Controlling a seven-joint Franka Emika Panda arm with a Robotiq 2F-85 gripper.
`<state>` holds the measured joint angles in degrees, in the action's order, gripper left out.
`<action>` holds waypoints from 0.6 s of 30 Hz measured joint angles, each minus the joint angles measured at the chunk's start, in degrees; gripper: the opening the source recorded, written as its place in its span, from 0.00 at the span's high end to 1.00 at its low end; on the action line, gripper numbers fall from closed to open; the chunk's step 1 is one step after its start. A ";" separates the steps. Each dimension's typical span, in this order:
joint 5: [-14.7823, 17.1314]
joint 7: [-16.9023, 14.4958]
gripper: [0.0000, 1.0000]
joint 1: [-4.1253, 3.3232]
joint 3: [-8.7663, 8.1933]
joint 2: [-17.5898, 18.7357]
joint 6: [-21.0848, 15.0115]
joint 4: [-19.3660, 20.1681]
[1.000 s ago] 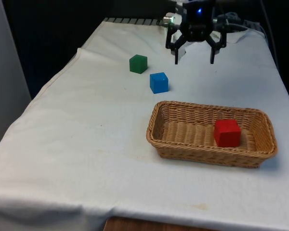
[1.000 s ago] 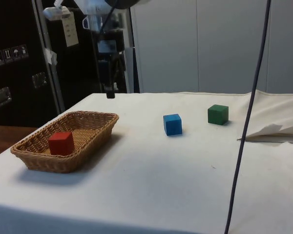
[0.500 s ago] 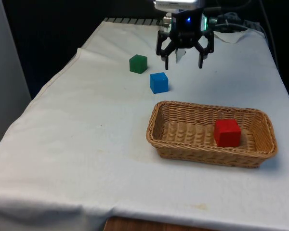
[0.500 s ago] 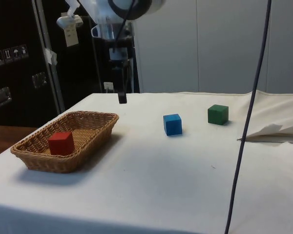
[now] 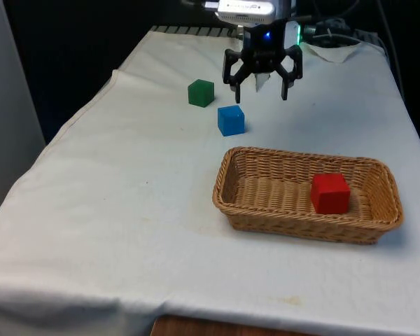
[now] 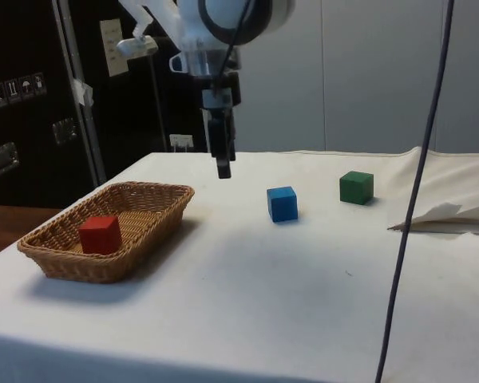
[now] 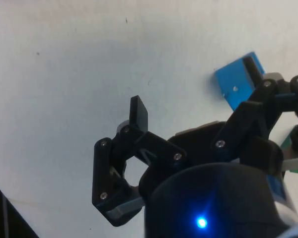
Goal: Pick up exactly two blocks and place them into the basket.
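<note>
One blue block (image 5: 231, 120) on the cloth just beside the empty, wide-open gripper (image 5: 260, 85).

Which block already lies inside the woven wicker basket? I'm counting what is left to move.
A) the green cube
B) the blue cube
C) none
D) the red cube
D: the red cube sits inside the woven wicker basket, while the blue cube and the green cube rest on the white cloth outside it.
</note>
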<state>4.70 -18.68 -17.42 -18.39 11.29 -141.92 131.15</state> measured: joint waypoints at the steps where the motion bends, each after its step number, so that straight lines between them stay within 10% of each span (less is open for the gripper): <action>1: -0.06 0.00 0.00 0.00 0.00 -0.74 -0.92 1.55; 18: 0.00 -4.47 0.00 0.46 -1.83 0.46 -9.91 8.82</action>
<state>4.70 -23.15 -16.96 -20.23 11.75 -151.83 139.97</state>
